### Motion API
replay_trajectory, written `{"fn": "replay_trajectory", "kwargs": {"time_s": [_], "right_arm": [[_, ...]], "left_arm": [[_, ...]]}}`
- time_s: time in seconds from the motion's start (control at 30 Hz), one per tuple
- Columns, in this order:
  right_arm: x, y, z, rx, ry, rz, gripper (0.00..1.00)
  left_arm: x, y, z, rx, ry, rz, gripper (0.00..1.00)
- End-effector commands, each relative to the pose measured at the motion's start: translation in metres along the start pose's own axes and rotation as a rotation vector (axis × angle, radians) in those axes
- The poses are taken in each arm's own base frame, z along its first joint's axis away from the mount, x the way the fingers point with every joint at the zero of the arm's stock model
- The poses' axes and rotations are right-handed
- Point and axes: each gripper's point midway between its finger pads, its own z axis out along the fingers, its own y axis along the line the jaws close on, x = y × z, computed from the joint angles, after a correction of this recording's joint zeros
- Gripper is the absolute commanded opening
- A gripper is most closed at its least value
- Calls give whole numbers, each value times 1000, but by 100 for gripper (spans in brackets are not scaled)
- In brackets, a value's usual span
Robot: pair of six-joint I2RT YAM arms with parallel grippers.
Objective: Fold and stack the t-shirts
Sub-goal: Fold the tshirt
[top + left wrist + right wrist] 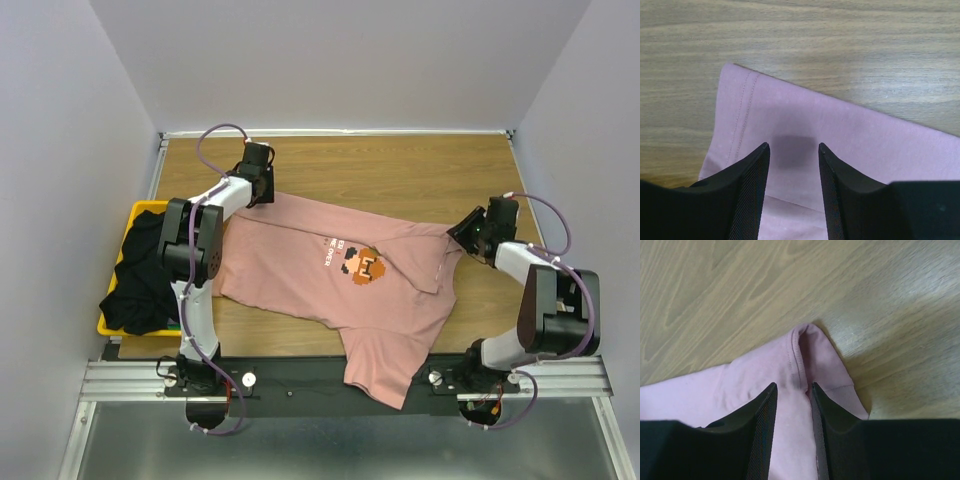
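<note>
A dusty-pink t-shirt [300, 285] with a pixel-art face [362, 264] lies spread flat across the wooden table, one part hanging over the near edge. My left gripper [266, 194] is at its far left corner, open, its fingertips [764, 150] just above the flat cloth [850, 135] by a stitched hem. My right gripper [456, 232] is at the shirt's right corner, open, with a raised fold of the pink cloth [800, 355] running between its fingers [771, 392]. A black t-shirt [145, 275] lies crumpled in the basket at the left.
A yellow plastic basket [140, 207] stands at the table's left edge, the black shirt lying inside it. Bare wood [400, 165] lies behind the pink shirt. A metal rail [300, 378] runs along the near edge between the arm bases.
</note>
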Motion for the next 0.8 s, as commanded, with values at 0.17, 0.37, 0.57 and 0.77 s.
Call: {"fn": "replay_trajectory", "kwargs": {"time_s": [0.17, 0.37, 0.57, 0.77], "right_arm": [[14, 3, 17, -120, 32, 9, 40], [18, 1, 15, -150, 29, 13, 36], [17, -5, 7, -133, 13, 27, 8], [18, -1, -13, -142, 0, 39, 2]], "left_arm": [[2, -3, 8, 12, 12, -1, 51], [5, -1, 11, 3, 26, -1, 51], [8, 1, 12, -8, 34, -2, 51], [11, 2, 13, -13, 43, -4, 51]]}}
